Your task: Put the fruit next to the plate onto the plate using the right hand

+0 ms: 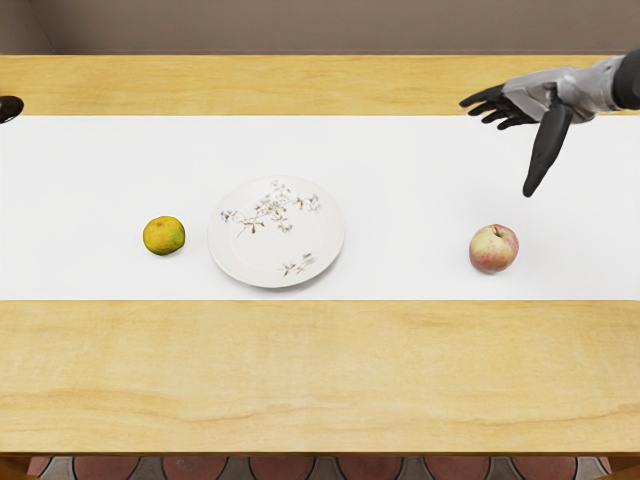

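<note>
Right hand (pixel 528 104) hovers at the upper right of the frame, fingers spread and holding nothing, up and right of the apple (pixel 494 248). Nothing of the task looks done: the plate (pixel 322 250) at centre carries no fruit. The citrus fruit (pixel 164 235) just beside its left rim, likely the one meant, lies untouched on the white runner (pixel 400 150); it is nearly round, with no evident long axis or pointing direction.

My right hand (pixel 535 100) has slim black fingers (pixel 547 150), a silver-grey back and wrist; my left hand (pixel 8 108) shows only a black tip.
</note>
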